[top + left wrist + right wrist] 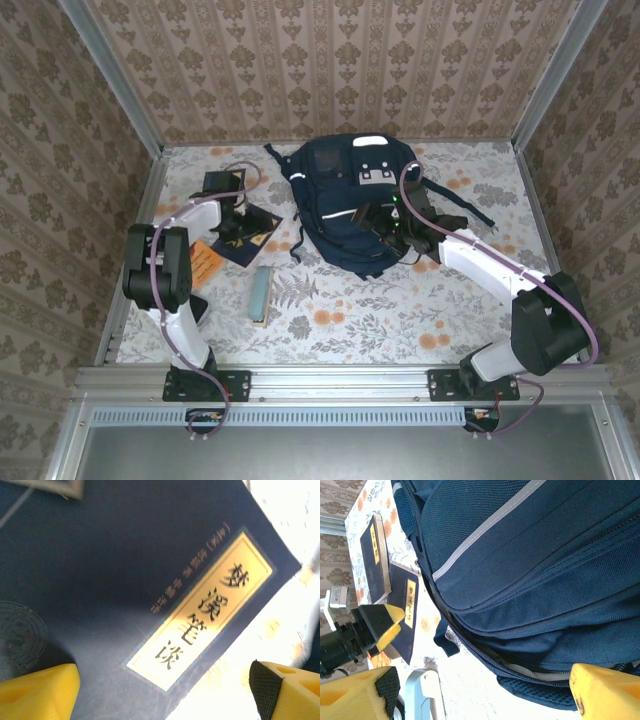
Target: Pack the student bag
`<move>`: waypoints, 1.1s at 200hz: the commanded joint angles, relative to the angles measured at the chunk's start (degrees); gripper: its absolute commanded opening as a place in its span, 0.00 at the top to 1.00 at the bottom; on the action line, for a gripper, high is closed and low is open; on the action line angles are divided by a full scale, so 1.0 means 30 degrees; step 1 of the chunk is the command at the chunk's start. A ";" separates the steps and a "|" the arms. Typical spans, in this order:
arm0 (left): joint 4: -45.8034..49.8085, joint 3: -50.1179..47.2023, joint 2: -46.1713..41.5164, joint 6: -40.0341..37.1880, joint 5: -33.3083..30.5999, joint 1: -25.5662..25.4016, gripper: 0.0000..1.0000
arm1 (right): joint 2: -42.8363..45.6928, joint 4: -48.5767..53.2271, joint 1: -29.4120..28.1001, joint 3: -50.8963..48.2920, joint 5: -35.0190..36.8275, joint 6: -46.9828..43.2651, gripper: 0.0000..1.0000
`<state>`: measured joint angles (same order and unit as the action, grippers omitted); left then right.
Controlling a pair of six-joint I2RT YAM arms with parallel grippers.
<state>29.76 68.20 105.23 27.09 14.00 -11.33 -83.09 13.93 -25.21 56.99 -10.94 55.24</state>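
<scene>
The student bag [335, 205] lies flat at the far middle of the tabletop [400, 315]; how far its zip is open I cannot tell. The left fingers [42, 692] are spread wide over a navy booklet [125, 570] left of the bag. The right fingers [605, 692] are spread and empty at the bag's near right edge. Probably best: the right parts the opening while the left pinches the booklet by one edge, keeping it level

Bright, soft light; student bag [530, 555] sharp, booklet [125, 580] blurred.
</scene>
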 commanded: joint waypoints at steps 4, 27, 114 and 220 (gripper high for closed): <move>-0.0091 -0.1372 -0.0783 0.1684 0.2526 -0.1276 0.10 | -0.0208 0.0295 -0.0397 0.0377 0.0575 -0.0218 0.11; -0.1559 -0.1869 -0.1491 0.2961 0.4208 -0.2494 0.10 | -0.0448 0.0708 -0.0804 0.0626 0.0978 -0.0320 0.12; 0.0729 -0.0611 -0.2378 0.0591 0.2011 0.0748 0.23 | -0.5992 0.4024 -0.5238 0.6288 0.3598 -0.2522 0.42; 0.0847 -0.1098 -0.0005 -0.0521 0.1877 0.1610 0.26 | -1.4096 0.5188 -0.7723 1.3908 0.3220 0.0143 0.56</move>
<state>31.07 65.63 104.33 27.46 19.46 -6.96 -122.43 27.31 -48.69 95.72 -0.82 52.80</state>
